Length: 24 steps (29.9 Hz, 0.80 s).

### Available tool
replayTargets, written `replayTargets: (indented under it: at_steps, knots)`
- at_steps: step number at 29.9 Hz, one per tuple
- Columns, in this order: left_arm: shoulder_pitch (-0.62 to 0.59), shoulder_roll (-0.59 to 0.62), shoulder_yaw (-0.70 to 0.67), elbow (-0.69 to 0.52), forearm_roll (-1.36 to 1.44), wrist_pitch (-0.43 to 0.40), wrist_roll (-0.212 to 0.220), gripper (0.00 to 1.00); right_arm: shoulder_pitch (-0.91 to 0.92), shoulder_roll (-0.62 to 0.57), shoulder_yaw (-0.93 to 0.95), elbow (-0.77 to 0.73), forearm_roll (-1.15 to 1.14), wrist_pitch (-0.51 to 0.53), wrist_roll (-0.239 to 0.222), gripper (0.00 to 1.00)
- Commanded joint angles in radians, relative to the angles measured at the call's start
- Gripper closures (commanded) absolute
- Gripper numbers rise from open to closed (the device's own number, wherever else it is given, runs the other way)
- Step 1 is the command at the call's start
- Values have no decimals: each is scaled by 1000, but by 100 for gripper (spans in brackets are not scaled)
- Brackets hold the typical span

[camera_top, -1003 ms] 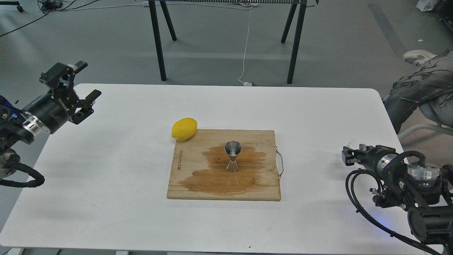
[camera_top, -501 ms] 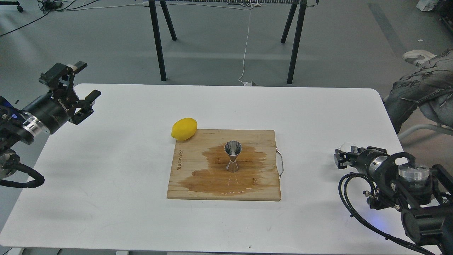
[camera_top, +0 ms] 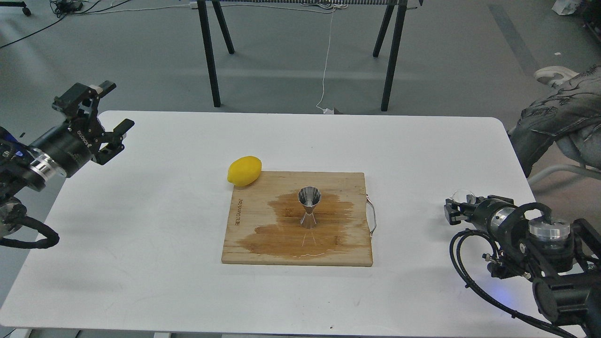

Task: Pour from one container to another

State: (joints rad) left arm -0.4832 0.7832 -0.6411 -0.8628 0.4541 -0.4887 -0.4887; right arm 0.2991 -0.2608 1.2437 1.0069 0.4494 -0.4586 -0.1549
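Hardly any change from half a second ago: right arm in the same spot near the table's right edge, after a shift leftward and slightly down over the half second before that; left arm unmoved throughout.

Right gripper point(camera_top: 451, 210) low over the white rounded table point(camera_top: 141, 225), pointing left toward the board, seen nearly end-on and dark, so finger spread impossible to judge. Tiny clear glass cup point(camera_top: 462, 194) just at its tip, rim showing above the fingers, apparently gripped, though contact not clearly visible.

Left gripper point(camera_top: 111, 110) raised over the table's left edge, fingers spread wide, holding nothing, aimed up and to the right.

Small shiny steel hourglass-shaped jigger point(camera_top: 309, 206) upright near the middle of the rectangular wooden cutting board point(camera_top: 244, 244), standing in a dark wet patch point(camera_top: 281, 234) on the wood. Yellow lemon point(camera_top: 244, 170) on the board's far left corner. Cup well apart from jigger, to its right.
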Motion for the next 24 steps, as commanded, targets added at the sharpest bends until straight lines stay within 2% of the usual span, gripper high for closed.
replayTargets:
  at_steps: [1, 11, 14, 19, 20, 22, 23, 24]
  knots:
    - [0, 2, 0, -1, 0, 0, 0, 0, 0, 0, -1, -8, 0, 1, -2, 33]
    - [0, 2, -2, -2, 0, 0, 0, 1, 2, 0, 0, -8, 0, 1, -2, 16]
    - [0, 4, -3, -2, 0, 0, 0, 1, 2, 0, 2, -7, 0, 3, 0, 7]
    - [1, 4, -3, -2, 0, 0, 0, 1, 2, 2, 2, -2, 2, 6, 0, 5]
    - [0, 4, -3, -2, 0, 0, 0, 0, 2, 2, 2, -1, 0, 6, 0, 8]
    - [0, 4, -3, -2, 0, 0, 0, 0, 2, 2, 2, 4, 2, 6, 0, 24]
    - [0, 4, -3, -2, 0, 0, 0, 1, 2, 2, 0, 5, 2, 8, 0, 37]
    - [0, 4, -3, -2, 0, 0, 0, 1, 2, 0, 0, 5, 0, 17, 1, 59]
